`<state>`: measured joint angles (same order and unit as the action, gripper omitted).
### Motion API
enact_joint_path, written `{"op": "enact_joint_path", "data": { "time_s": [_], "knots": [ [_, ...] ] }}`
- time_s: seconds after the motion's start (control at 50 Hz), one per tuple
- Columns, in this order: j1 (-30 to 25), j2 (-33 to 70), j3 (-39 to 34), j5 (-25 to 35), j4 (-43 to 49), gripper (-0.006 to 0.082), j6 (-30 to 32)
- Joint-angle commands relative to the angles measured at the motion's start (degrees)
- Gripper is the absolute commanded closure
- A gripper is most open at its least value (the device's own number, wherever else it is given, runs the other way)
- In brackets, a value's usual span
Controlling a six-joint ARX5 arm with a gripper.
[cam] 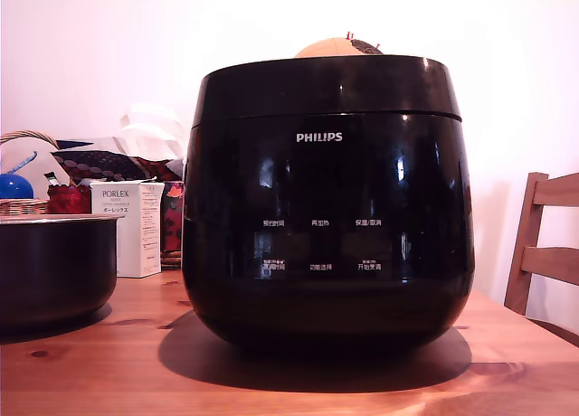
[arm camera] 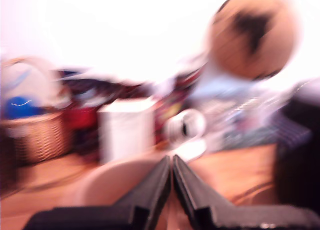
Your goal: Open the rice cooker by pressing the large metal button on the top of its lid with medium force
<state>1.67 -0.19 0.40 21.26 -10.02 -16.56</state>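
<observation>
In the blurred wrist view the gripper (arm camera: 172,165) has its black fingers (arm camera: 155,187) pressed together, tips meeting, gripping nothing. Beyond them stands a white box (arm camera: 126,128), a wicker basket (arm camera: 37,135) at nine o'clock.

The rice cooker (cam: 327,208) fills the middle of the wooden table (cam: 99,371) (exterior view), lid (cam: 326,86) down, a dark pot (cam: 56,267) at its nine o'clock.

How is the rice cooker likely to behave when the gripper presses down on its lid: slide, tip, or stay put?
The rice cooker probably stays put: its body is wide and squat and sits flat on the wooden table. It looks heavy for its size. The glossy black shell likely offers slippery contact, so an off-centre press on the lid might skid.
</observation>
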Motion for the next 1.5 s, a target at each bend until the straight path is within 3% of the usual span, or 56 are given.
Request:
{"op": "enact_joint_path", "data": {
  "time_s": [0.0,0.16,0.46,0.64,0.74,0.84,1.02,1.26,1.48],
  "knots": [
    [-0.6,-0.5,-1.2,2.5,-1.3,0.0782,-4.4],
    [-3.0,-0.5,0.9,10.8,-1.8,0.0786,-7.7],
    [-14.9,0.9,7.4,13.6,-1.8,0.0786,-9.4],
    [-21.4,7.0,11.6,15.8,-2.0,0.0786,-10.4],
    [-24.0,11.9,13.5,15.8,-2.1,0.0786,-9.3],
    [-26.0,18.2,15.5,15.7,-3.1,0.0786,-4.0],
    [-29.4,29.1,17.6,11.8,-11.4,0.0786,2.7],
    [-34.7,43.0,20.0,6.3,-21.6,0.0786,6.1],
    [-39.8,53.9,24.5,4.5,-24.8,0.0786,9.7]
  ]
}}
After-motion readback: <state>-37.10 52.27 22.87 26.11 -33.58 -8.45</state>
